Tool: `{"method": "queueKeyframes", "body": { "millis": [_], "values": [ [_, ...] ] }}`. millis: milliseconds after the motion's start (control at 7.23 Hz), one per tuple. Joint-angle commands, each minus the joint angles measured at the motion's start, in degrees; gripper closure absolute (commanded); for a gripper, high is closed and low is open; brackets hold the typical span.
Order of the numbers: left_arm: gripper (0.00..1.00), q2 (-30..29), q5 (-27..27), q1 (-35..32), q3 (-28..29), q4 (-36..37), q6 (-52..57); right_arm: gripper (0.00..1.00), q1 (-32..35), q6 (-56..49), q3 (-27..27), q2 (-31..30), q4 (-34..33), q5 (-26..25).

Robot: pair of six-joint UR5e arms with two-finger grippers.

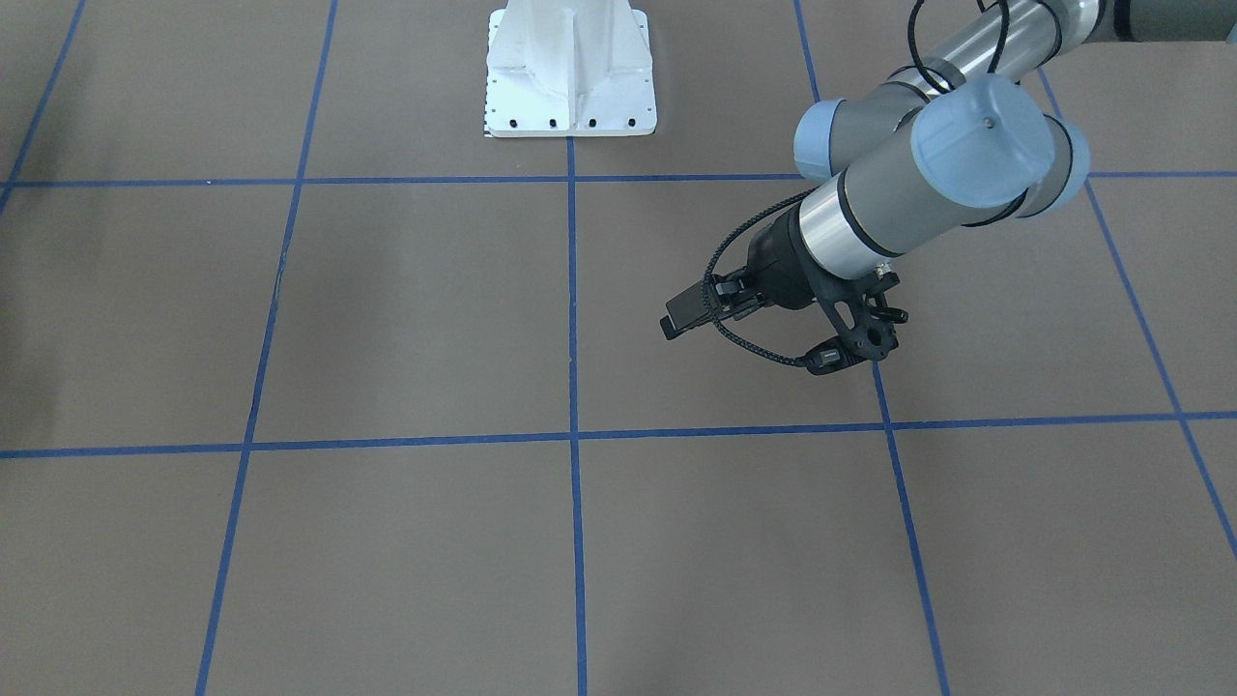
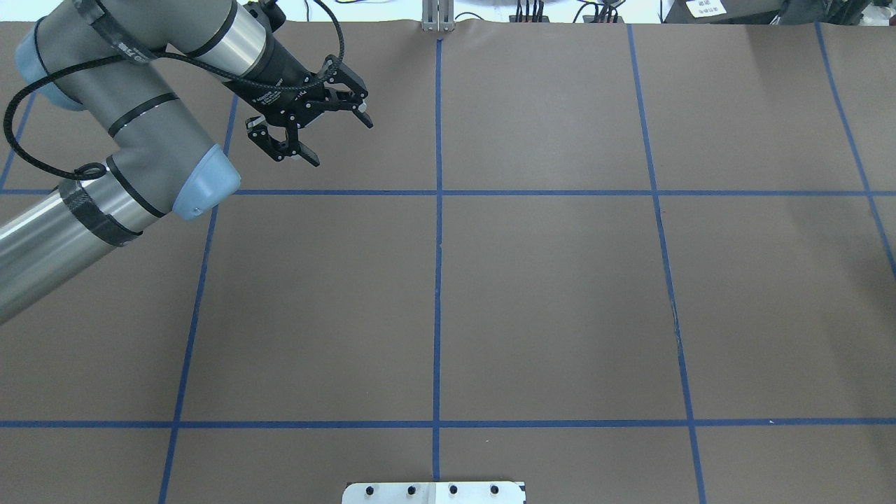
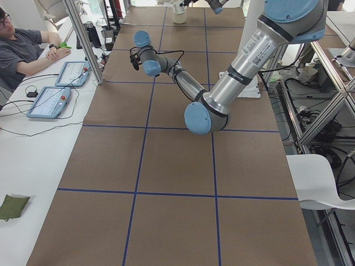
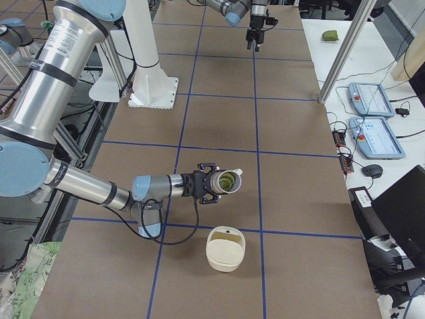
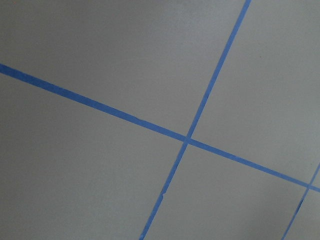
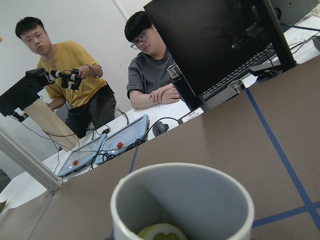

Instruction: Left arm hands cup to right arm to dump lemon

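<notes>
Near the table's right end: the cup (image 4: 226,181) hangs off the surface at the right gripper (image 4: 213,183), beside a cream bowl (image 4: 226,250), probably where the dump goes.
Right gripper: it is clenched on the cup.
Cup axis: tilted but nearer upright, across the gripper's line, mouth facing up.
Lemon (image 6: 159,233): inside, against the low wall.
Left gripper (image 1: 688,314): far off, holding nothing, likely clear of the pour; jaws wide open.
</notes>
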Motion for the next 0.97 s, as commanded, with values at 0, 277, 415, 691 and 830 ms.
{"method": "queueKeyframes", "body": {
  "millis": [0, 277, 415, 691, 830],
  "values": [
    [0.00, -0.2, 0.4, 0.0, 0.1, 0.0, 0.0, 1.00, 10.1, 7.1, -6.4, 5.2, 0.0, 9.8],
    [0.00, -0.5, 0.6, 0.0, 0.0, 0.0, 0.0, 1.00, 11.6, 18.6, -7.1, 5.6, 0.3, 11.3],
    [0.00, -0.6, 0.6, 0.0, 0.0, 0.0, 0.0, 1.00, 13.5, 22.4, -7.1, 5.7, 0.8, 13.0],
    [0.00, -0.6, 0.9, 0.0, 0.1, 0.0, 0.0, 1.00, 16.1, 35.3, -7.6, 5.8, 5.3, 13.8],
    [0.00, -0.6, 1.5, 0.0, 0.1, 0.0, 0.0, 1.00, 16.5, 38.3, -9.5, 5.8, 7.5, 13.8]
  ]
}}
